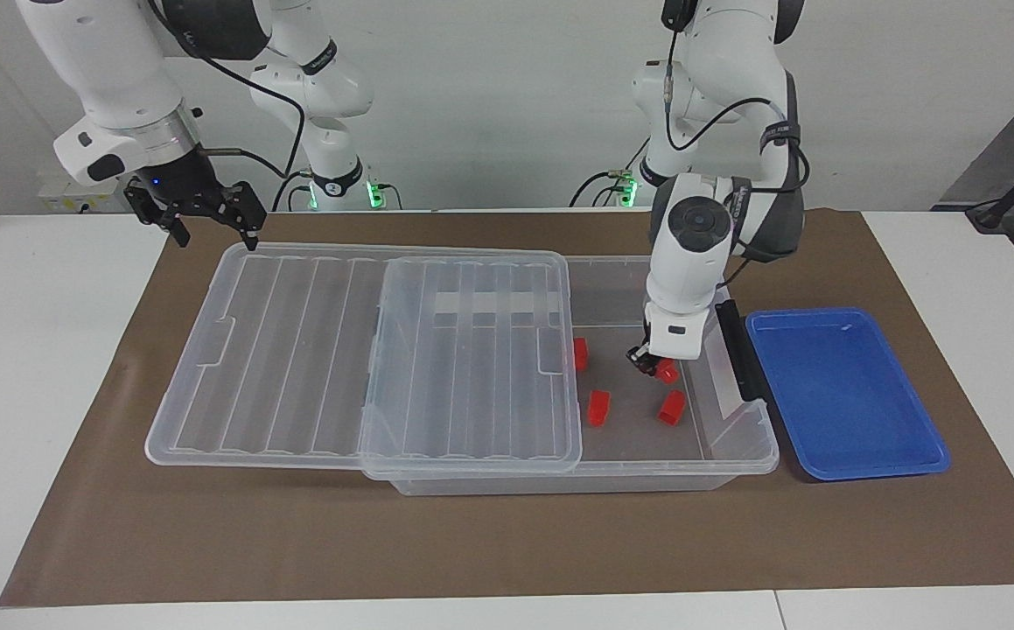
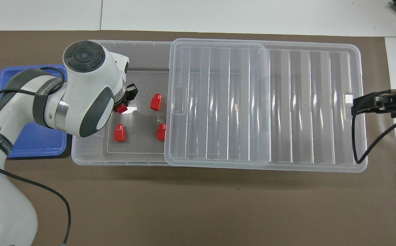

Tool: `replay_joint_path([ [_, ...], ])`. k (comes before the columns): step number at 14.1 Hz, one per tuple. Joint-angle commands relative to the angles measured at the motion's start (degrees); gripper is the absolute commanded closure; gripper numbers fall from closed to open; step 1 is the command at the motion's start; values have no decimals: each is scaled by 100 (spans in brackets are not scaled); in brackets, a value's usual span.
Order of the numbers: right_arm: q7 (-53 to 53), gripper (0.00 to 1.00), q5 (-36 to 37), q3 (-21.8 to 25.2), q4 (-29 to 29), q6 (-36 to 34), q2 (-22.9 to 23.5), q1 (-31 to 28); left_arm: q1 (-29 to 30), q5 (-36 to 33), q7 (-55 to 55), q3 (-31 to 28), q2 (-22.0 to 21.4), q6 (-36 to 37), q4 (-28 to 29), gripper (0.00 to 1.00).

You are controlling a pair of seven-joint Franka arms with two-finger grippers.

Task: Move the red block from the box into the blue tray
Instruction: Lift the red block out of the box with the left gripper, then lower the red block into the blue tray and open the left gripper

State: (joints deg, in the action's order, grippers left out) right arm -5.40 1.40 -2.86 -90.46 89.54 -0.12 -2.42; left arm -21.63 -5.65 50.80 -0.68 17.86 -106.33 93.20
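My left gripper (image 1: 657, 367) is shut on a red block (image 1: 667, 374) and holds it a little above the floor of the clear box (image 1: 559, 479), inside the box's open end. From above, the held red block (image 2: 121, 108) peeks out under the left gripper (image 2: 125, 102). Four more red blocks (image 1: 597, 407) lie loose on the box floor. The blue tray (image 1: 848, 394) sits beside that end of the box, partly covered by my left arm in the overhead view. My right gripper (image 1: 209, 229) hangs open over the lid's outer edge.
The ribbed clear lid (image 1: 314, 350) is slid toward the right arm's end and covers about half of the box (image 2: 115, 160). A black clip (image 1: 738, 350) stands on the box's end wall next to the blue tray (image 2: 37, 145). Brown paper covers the table.
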Motion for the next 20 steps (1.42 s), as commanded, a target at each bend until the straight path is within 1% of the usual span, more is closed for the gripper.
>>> replay_joint_path([
  [1,-66,2,18,31,-148,37,-147,92,114,63,-235,6,-72,953,-616,100],
  [2,-75,2,27,31,-148,46,-147,92,263,212,-454,15,-81,1209,-819,100],
  [3,-66,5,18,31,-148,133,-147,92,412,283,-805,6,-81,1516,-995,100],
  [4,-49,18,27,40,-156,239,-138,92,623,284,-1269,15,-81,1806,-1101,100],
  [5,-40,56,27,57,-148,257,-120,92,842,284,-1813,24,-81,2027,-1172,100],
  [6,-31,100,27,83,-156,275,-120,92,984,275,-2289,-28,-90,2203,-1251,100],
  [8,-75,100,27,110,-235,423,-103,92,1396,231,-3526,-64,-90,2459,-1348,100],
  [9,-75,100,18,206,-383,694,-120,92,1633,222,-4107,-55,-99,2390,-1340,100],
  [10,-49,100,18,276,-524,923,-111,92,1862,222,-4670,-29,-221,2172,-1296,100],
  [12,-84,100,1,435,-823,1397,-103,92,2310,231,-5489,-29,-318,1758,-998,100],
  [13,-66,100,9,566,-920,1626,-59,92,2460,231,-5797,-29,-379,1478,-779,100],
  [15,-14,100,9,760,-939,1855,142,92,2724,231,-6246,-29,-721,557,106,100],
  [16,-5,100,9,813,-956,1979,213,92,2856,231,-6396,-29,-845,-5,606,100],
  [17,82,100,9,839,-956,2076,309,84,2962,231,-6441,-29,-924,-463,977,100],
  [18,214,100,1,935,-965,2216,424,83,2989,231,-6451,-29,-942,-667,1137,100],
  [20,495,100,0,1085,-965,2453,626,83,3015,231,-6861,-29,-864,-958,1244,100],
])
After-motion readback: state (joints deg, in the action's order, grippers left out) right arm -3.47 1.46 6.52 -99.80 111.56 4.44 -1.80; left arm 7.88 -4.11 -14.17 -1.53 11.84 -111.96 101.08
